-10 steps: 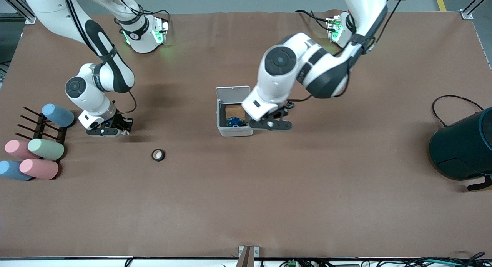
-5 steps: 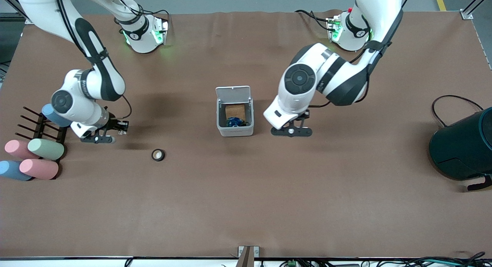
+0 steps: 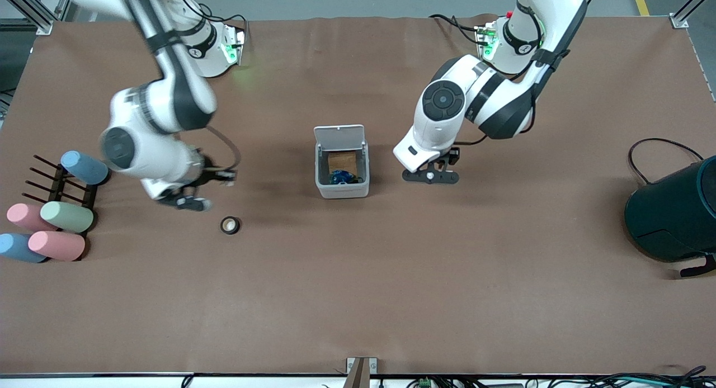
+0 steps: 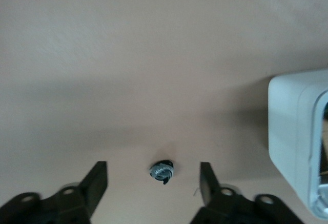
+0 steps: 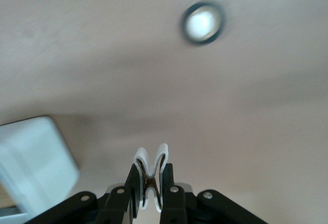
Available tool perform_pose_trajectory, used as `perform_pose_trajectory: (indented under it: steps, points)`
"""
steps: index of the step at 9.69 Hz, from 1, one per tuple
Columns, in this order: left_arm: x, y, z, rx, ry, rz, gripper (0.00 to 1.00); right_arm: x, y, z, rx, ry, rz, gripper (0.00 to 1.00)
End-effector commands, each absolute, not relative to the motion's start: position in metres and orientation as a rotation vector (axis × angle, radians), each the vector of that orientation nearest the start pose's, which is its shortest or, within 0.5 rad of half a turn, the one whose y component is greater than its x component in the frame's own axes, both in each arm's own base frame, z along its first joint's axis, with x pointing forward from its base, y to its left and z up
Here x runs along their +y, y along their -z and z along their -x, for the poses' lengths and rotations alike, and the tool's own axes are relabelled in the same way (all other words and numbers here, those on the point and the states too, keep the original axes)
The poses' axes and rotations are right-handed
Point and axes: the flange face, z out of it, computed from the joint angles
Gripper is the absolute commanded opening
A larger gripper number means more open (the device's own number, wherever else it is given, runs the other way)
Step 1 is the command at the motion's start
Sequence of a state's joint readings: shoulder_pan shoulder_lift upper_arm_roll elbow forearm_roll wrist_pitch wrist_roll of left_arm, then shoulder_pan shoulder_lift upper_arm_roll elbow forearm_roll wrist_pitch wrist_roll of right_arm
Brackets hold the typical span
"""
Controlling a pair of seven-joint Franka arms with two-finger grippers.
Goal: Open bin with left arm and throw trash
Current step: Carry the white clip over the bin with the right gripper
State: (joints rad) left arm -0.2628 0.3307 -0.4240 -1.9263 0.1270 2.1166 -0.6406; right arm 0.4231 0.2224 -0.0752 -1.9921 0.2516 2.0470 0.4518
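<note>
The white bin [image 3: 342, 191] stands mid-table with its lid [image 3: 339, 135] hinged up; something blue lies inside. It also shows in the left wrist view [image 4: 294, 131] and the right wrist view [image 5: 36, 162]. My left gripper [image 3: 430, 176] is well up over the table beside the bin, toward the left arm's end. It is open [image 4: 152, 165] above a black lump [image 4: 162, 170] on the table. My right gripper [image 3: 187, 203] is up over the table between the rack and the bin. It is shut [image 5: 150, 175] on the white hourglass frame [image 5: 141, 160]. The black ring [image 3: 230, 225] lies on the table near it and shows in the right wrist view [image 5: 203, 23].
Pastel cylinders [image 3: 56, 231] lie at a dark rack [image 3: 56, 187] at the right arm's end. A big dark teal drum [image 3: 674, 214] with a black cable [image 3: 637, 153] stands at the left arm's end.
My right gripper has risen from the table with the white frame and moved toward the bin. My left gripper has drawn away from the bin toward the left arm's end.
</note>
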Motion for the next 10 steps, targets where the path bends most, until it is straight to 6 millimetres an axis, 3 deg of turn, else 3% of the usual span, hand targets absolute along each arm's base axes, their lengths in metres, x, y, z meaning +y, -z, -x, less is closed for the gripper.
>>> perform_pose_trajectory:
  steps: [1,2,5,6,8,9,10]
  points:
    - [-0.351,-0.289,-0.44,0.15,-0.127,3.119,1.0,0.298,-0.351,-0.5,0.49,-0.272,2.964,0.21]
    - [-0.347,-0.267,-0.423,0.162,-0.098,3.145,1.0,0.329,-0.354,-0.485,0.532,-0.233,2.951,0.21]
    - [-0.338,-0.233,-0.404,0.162,-0.104,3.165,1.0,0.398,-0.365,-0.45,0.573,-0.142,2.842,0.21]
    - [-0.333,-0.223,-0.396,0.168,-0.101,3.172,1.0,0.412,-0.367,-0.442,0.561,-0.112,2.825,0.21]
    - [-0.328,-0.202,-0.386,0.149,-0.131,3.176,0.99,0.419,-0.366,-0.44,0.545,-0.089,2.816,0.21]
    - [-0.329,-0.198,-0.385,0.133,-0.134,3.182,0.97,0.427,-0.36,-0.436,0.532,-0.076,2.815,0.28]
    - [-0.33,-0.195,-0.383,0.143,-0.137,3.181,0.91,0.43,-0.35,-0.434,0.528,-0.08,2.826,0.53]
